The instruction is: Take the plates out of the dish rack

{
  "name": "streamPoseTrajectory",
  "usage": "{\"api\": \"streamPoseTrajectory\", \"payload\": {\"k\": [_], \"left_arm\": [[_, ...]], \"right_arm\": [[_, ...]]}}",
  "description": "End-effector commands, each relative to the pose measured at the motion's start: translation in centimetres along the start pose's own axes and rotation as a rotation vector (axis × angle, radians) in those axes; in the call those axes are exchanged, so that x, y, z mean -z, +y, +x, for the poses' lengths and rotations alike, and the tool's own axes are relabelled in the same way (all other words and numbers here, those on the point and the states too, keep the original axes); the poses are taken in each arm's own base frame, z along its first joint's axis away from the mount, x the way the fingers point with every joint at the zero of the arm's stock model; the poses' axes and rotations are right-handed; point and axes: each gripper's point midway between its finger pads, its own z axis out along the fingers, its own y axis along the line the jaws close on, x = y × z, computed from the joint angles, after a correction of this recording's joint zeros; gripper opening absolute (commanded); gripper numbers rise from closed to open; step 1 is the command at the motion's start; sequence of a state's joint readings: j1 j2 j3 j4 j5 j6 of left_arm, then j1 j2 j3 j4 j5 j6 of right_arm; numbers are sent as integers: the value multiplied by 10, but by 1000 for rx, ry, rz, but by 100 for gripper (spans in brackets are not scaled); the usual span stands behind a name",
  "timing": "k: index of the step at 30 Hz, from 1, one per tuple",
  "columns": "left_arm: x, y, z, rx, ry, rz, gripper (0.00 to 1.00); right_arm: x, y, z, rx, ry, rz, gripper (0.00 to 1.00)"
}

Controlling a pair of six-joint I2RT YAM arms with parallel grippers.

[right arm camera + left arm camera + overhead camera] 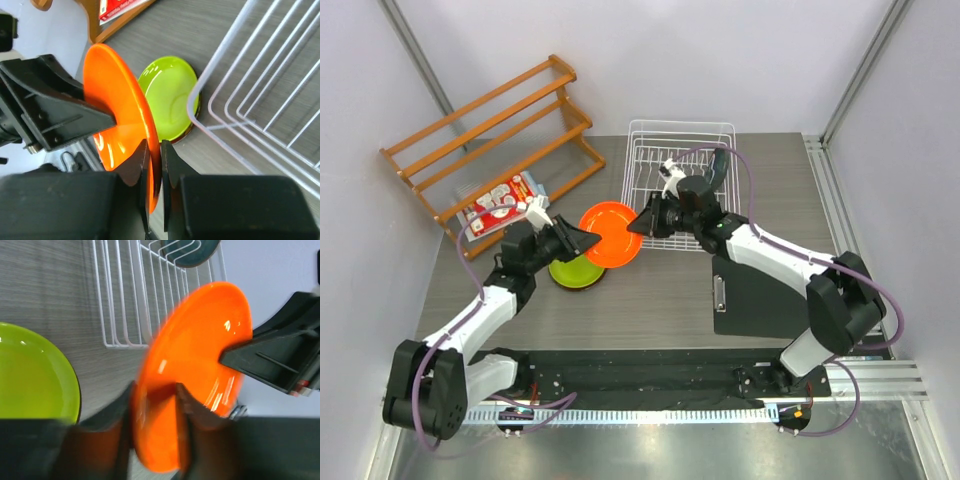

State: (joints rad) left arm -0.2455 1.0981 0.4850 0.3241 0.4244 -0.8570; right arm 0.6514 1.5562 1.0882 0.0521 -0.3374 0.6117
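— Top external view: both hands pinched the glossy round orange plate [611, 234], held by its edge above the counter beside the white wire dish rack [681, 133]?
— Yes, seemingly mid-handover: right hand [642, 222] needed to release so left hand [582, 240] could set it on the lime green plate [574, 273].

plate [612, 234] between both arms' fingers [186, 405], left of dish rack [681, 182]

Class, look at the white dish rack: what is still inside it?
One dark teal plate stands among the prongs of the rack; only its lower part shows in the left wrist view. From above, the right arm covers part of it, so anything else behind there cannot be seen.
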Motion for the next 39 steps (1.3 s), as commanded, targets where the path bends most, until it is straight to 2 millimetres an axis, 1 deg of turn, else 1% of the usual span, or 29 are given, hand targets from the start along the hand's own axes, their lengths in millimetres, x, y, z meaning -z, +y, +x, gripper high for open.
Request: {"api": "streamPoseTrajectory", "payload": {"k": [1,2,3,4,6,7,8,9,10,11,12,13,14,15,16,18,19,20,25,26,28,29,30,32,33,36,37,38,39], "left_arm": [[-1,-9,-3,-30,-13,47,12],[-1,-10,-4,-32,-14,44,3],[-1,-7,-4,-28,-13,28,0],[-1,-5,-4,-31,-16,22,0],[2,-3,-7,-38,-35,-3,0],[4,2,-6,-35,-34,-31,0],[6,5,-8,-43,-48,-51,0],[13,4,-12,-53,-76,-66,0],[18,14,-14,-51,-100,-126,0],[23,17,-18,-71,-122,-152,0],[32,10,-25,-92,-161,-151,0],[38,17,-32,-100,-201,-199,0],[44,23,-29,-102,-193,-237,0],[49,19,-35,-126,-215,-247,0],[58,21,-40,-135,-245,-277,0],[67,26,-40,-143,-258,-315,0],[71,24,-40,-147,-265,-312,0],[75,33,-43,-144,-292,-360,0],[76,62,-29,-101,-266,-464,0],[75,73,-23,-90,-249,-497,0],[73,79,-20,-72,-247,-511,0],[71,87,-14,-66,-229,-525,0],[69,89,-12,-63,-227,-526,0],[66,95,-8,-51,-217,-539,0],[65,97,-6,-48,-210,-545,0],[62,103,0,-38,-193,-554,0],[62,105,1,-33,-190,-559,0],[62,107,2,-29,-187,-562,3],[62,109,4,-27,-184,-567,10]], "right_arm": [[0,49,-21,-10,-50,-187,1],[-1,51,-18,-11,-38,-203,1],[-2,51,-18,-12,-33,-205,1],[-5,49,-16,-14,-25,-205,4],[-6,46,-15,3,-19,-190,19],[-7,44,-18,17,-28,-172,28],[-9,31,-17,21,-25,-105,40],[-9,22,-20,68,-35,-58,41],[-9,18,-27,96,-51,-20,43],[-7,-2,-29,104,-57,85,44],[-5,-8,-32,122,-63,118,45],[-2,-16,-42,153,-83,157,45],[3,-24,-46,160,-91,198,45],[6,-32,-53,171,-111,235,46],[10,-37,-61,191,-130,261,46],[17,-46,-68,201,-143,302,47],[19,-48,-74,204,-156,315,47],[22,-54,-77,205,-155,331,47],[37,-64,-94,214,-188,372,47],[41,-70,-99,220,-192,393,47],[47,-74,-108,224,-207,411,48],[52,-79,-113,219,-213,428,47],[61,-92,-123,215,-241,477,47],[72,-102,-135,214,-266,513,47],[80,-113,-143,205,-280,539,47],[92,-123,-157,204,-306,576,48],[98,-130,-163,198,-318,600,48],[101,-134,-165,198,-321,618,47],[104,-139,-168,199,-327,639,48]]}}
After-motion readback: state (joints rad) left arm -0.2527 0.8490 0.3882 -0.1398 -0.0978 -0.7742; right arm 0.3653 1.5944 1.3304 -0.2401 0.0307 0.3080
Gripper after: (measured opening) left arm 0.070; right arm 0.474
